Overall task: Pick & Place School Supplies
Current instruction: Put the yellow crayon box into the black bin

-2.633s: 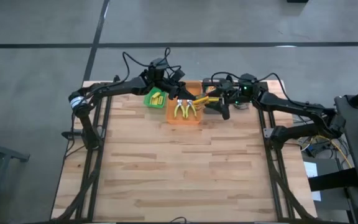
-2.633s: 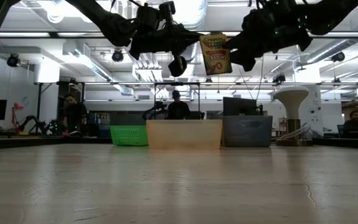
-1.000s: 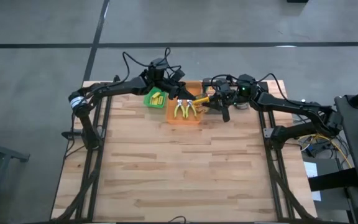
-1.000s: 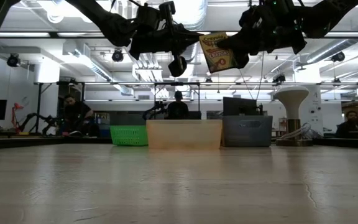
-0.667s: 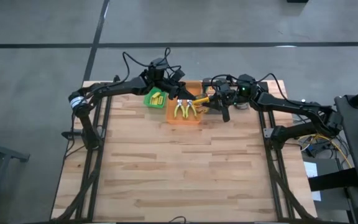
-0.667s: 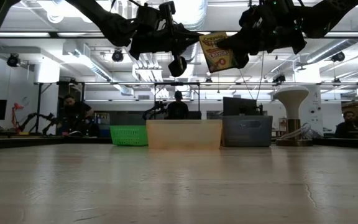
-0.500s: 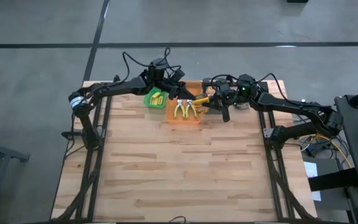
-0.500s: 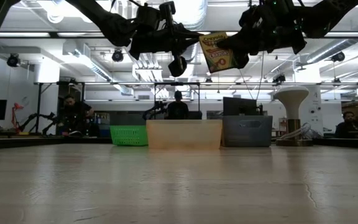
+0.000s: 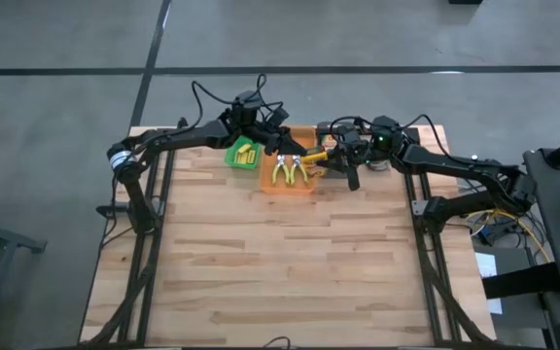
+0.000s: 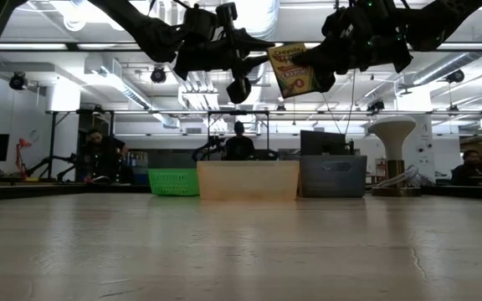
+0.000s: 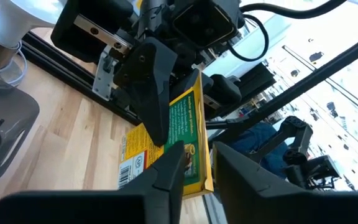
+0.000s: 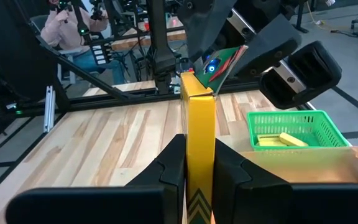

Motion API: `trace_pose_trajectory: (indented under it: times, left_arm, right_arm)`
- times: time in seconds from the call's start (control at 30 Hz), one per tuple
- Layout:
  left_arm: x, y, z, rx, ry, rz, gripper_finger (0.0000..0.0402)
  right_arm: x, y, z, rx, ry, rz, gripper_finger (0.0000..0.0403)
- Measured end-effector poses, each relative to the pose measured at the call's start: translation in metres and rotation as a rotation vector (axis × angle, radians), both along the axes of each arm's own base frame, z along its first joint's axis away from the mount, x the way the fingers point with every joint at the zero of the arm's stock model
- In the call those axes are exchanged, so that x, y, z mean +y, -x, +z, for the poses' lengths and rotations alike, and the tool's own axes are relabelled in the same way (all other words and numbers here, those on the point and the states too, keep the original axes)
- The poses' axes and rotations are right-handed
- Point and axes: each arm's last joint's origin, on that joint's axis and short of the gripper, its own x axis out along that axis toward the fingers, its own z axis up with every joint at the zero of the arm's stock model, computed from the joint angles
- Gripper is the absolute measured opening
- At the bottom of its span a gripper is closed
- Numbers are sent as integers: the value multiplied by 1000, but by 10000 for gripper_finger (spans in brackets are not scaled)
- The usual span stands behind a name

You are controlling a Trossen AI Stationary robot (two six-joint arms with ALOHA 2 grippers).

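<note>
holding crayon box [image 12: 201,134] aloft above orange tray [image 9: 288,183]: right gripper [image 12: 199,163] pinching it, left gripper [image 11: 194,163] spread around its far edge. sorted already: pliers [image 9: 285,171] in orange tray, blocks [image 12: 278,140] in green tray [image 12: 316,122]. crayon box not yet placed.

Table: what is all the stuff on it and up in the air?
Table: one, light wood.
Green tray: one, far edge.
Blocks: a few, yellow, in the green tray.
Orange tray: one, beside the green tray.
Pliers: two, yellow handles, in the orange tray.
Black tray: one, beside the orange tray.
White round thing: one, past the black tray.
Crayon box: one, yellow-orange, above the trays.
Right gripper: holds the crayon box.
Left gripper: open around the box.
</note>
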Motion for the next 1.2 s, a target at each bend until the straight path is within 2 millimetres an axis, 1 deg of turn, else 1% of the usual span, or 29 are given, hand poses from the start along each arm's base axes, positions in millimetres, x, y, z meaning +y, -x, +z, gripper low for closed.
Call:
trace_pose_trajectory:
  times: [0.37,0.7,1.2]
  left_arm:
    - [0,0,0,11,24,1,156]
    - [0,0,0,19,44,3,212]
    - [0,0,0,22,50,3,278]
  right_arm:
    - [0,0,0,0,1,0,38]
    - [0,0,0,0,1,0,38]
    - [0,0,0,0,1,0,38]
